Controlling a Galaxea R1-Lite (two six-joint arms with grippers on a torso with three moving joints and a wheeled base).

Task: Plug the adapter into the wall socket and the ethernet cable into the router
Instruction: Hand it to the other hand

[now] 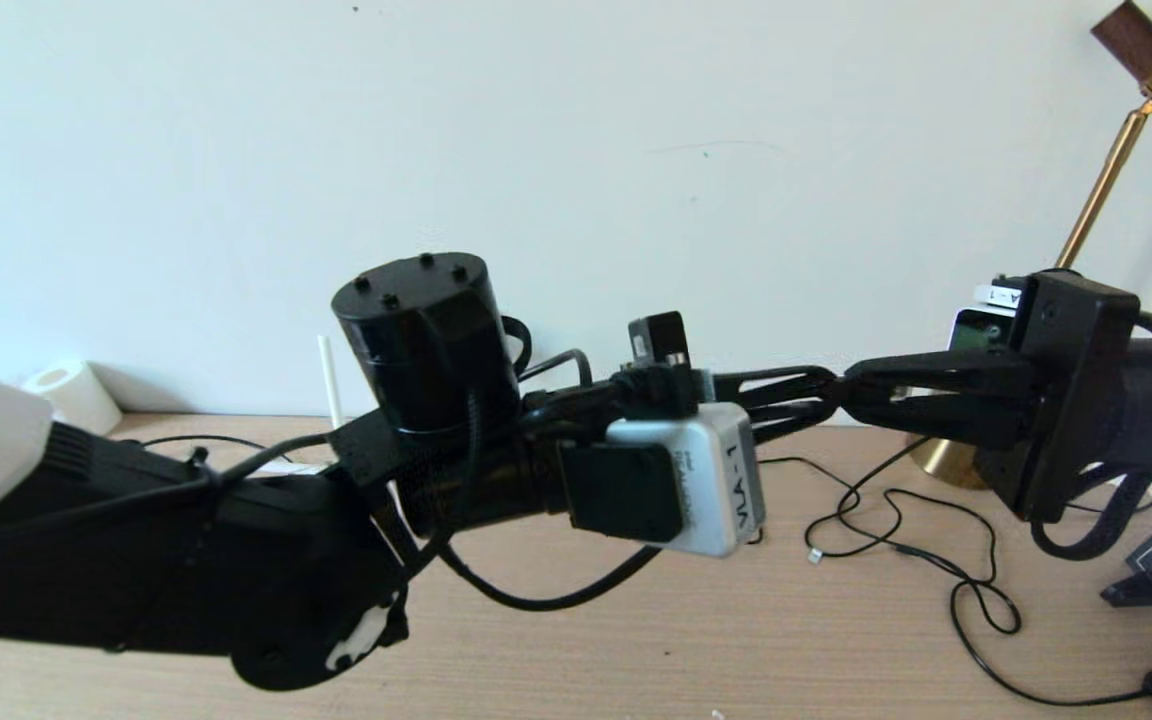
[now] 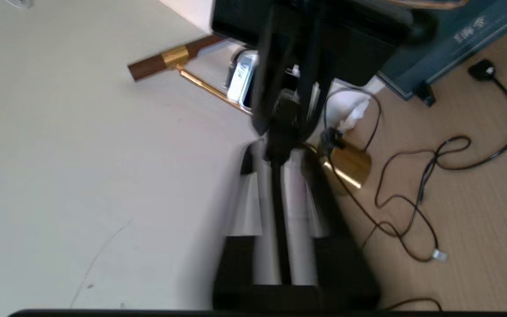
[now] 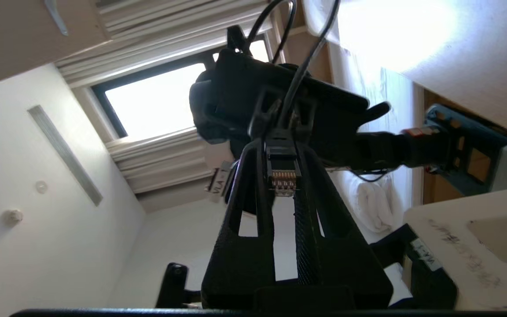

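A: Where to find the ethernet cable (image 3: 283,174)?

B: Up in the air above the wooden desk (image 1: 636,640), at the spot where both arms meet. Pinched by its small plug tip between the black fingers (image 3: 307,198) of the right gripper (image 1: 851,392), gold contacts facing that wrist's camera.

A: And the left gripper (image 1: 829,397)?

B: Reaching in from the robot's left, tip to tip with the right one. Drawn narrow, black fingers (image 2: 295,198) close on a dark strip of the cable running between them, though blurred in its own wrist view.

A: Any sign of the router?

B: Only one slim white antenna (image 1: 329,375), standing upright behind the left arm, near the wall. Body mostly hidden by that arm.

A: Anything else on the desk?

B: Thin black cables (image 1: 976,590) looping loosely on the right side, well below the grippers. Behind them, a brass lamp (image 1: 1096,190) against the wall. At the far left corner, a white paper roll (image 1: 66,392).
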